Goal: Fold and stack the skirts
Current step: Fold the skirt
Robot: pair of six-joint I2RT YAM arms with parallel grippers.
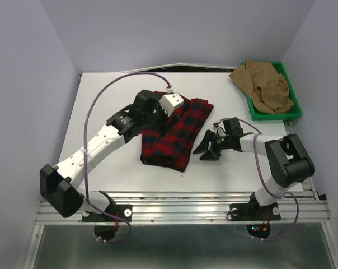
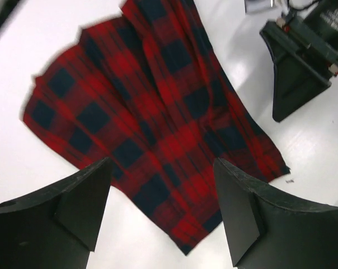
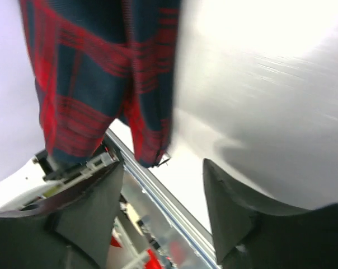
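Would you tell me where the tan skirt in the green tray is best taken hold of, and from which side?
The tan skirt lies crumpled, one corner spilling over the left rim of the green tray. I would pinch that corner from above with the right pincer, since the tray walls likely block a sideways approach.

White table [image 1: 225,95] with red plaid skirt [image 1: 177,140] and green tray [image 1: 276,116].

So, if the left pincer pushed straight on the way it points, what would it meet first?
Probably the red and navy plaid cloth skirt, lying spread directly ahead of the open left pincer; the gap to it is unclear.
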